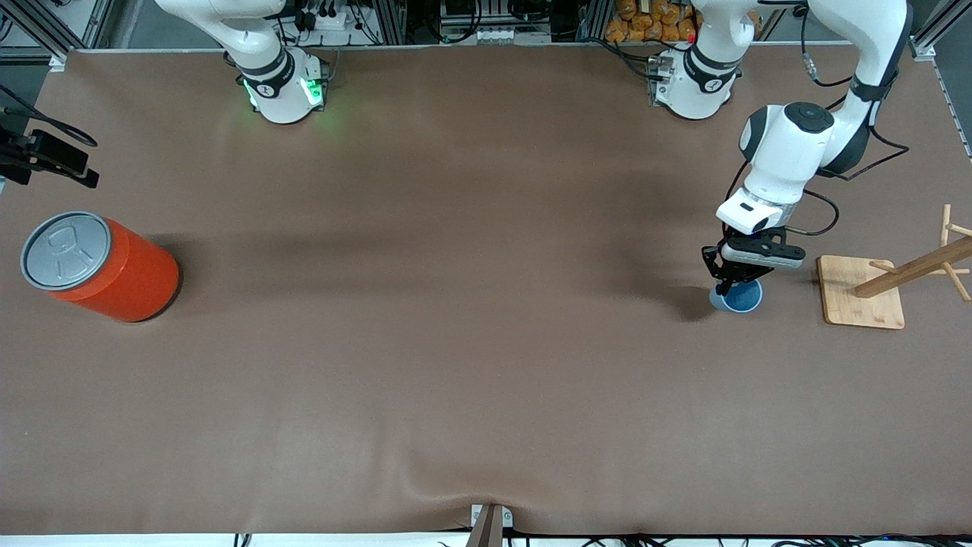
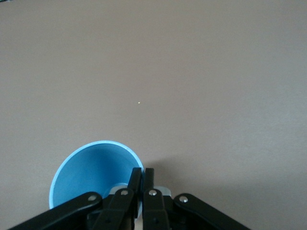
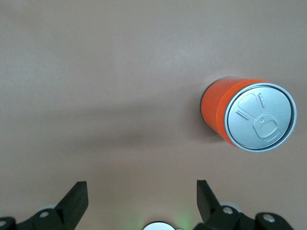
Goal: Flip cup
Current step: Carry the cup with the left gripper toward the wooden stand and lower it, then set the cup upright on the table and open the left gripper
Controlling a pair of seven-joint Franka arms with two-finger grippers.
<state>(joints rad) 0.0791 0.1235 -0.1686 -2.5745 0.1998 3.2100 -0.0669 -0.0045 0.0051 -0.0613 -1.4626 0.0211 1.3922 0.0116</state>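
Cup rim pinched by left gripper, upright.

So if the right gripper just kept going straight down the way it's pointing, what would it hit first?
Probably just the bare table. The open right gripper points down at it, and the orange can stands off to one side, seemingly out of line.

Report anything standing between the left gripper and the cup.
Nothing visible does. The left gripper is already at the cup, its fingers pinched shut on the rim, mouth up. The wooden rack stands beside it, apart. The right gripper waits open over the orange can.
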